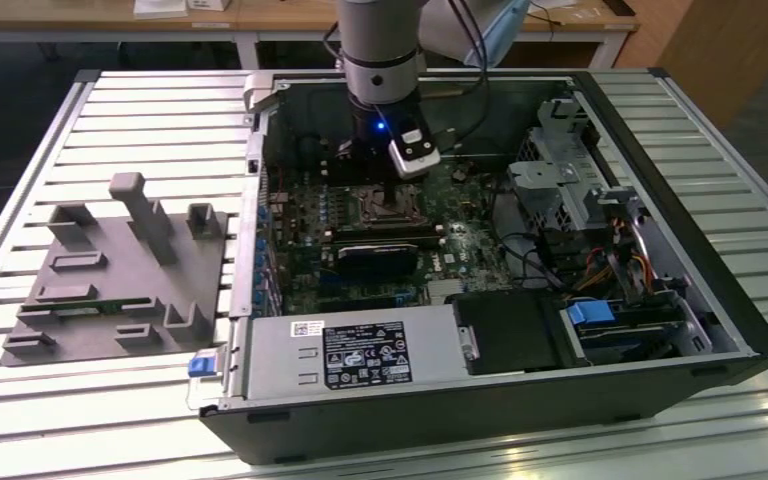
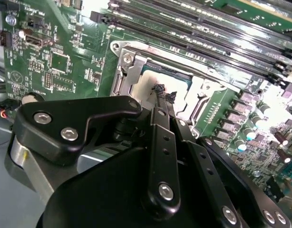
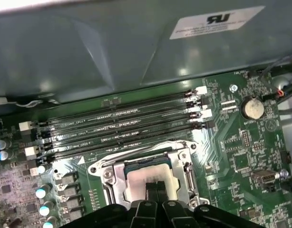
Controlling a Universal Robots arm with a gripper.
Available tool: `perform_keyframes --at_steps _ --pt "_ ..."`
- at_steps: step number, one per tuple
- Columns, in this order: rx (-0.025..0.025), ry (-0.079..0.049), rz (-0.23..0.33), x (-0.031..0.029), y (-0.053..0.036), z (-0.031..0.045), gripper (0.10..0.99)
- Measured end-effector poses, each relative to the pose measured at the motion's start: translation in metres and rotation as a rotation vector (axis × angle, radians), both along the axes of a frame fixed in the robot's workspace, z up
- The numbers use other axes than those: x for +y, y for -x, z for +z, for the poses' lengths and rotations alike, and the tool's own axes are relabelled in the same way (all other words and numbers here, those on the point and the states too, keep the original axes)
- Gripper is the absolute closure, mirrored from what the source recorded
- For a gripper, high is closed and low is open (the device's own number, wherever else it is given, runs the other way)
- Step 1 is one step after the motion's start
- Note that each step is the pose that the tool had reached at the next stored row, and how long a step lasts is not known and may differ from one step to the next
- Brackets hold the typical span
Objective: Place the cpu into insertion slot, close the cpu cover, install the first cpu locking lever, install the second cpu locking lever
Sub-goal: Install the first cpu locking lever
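Inside the socket (image 3: 148, 178) on the green board lies the chip (image 3: 150, 182), light and fragile I judge, best held by its edges, my gripper (image 2: 165, 95) closed just above it.

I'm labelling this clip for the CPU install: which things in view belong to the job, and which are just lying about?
Job:
- cpu, seated in the socket
- insertion slot
- cpu cover
- gripper, fingers together over the chip

Lying about:
- memory slots
- coin battery
- power supply
- grey fixture tray
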State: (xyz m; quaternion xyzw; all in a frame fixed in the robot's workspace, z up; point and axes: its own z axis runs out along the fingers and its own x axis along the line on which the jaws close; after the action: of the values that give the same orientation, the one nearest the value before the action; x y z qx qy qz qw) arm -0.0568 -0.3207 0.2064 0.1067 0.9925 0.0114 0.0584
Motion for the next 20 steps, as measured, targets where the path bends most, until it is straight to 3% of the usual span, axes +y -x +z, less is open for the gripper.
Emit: perform_keyframes --at_steps 4,14,20 --pt "0.0001 0.0 0.009 0.0 0.0 0.0027 0.98" --pt "0.0 0.0 0.009 0.0 0.0 0.0247 0.98" --pt "-0.0001 0.0 0.009 0.0 0.0 0.0262 0.98"
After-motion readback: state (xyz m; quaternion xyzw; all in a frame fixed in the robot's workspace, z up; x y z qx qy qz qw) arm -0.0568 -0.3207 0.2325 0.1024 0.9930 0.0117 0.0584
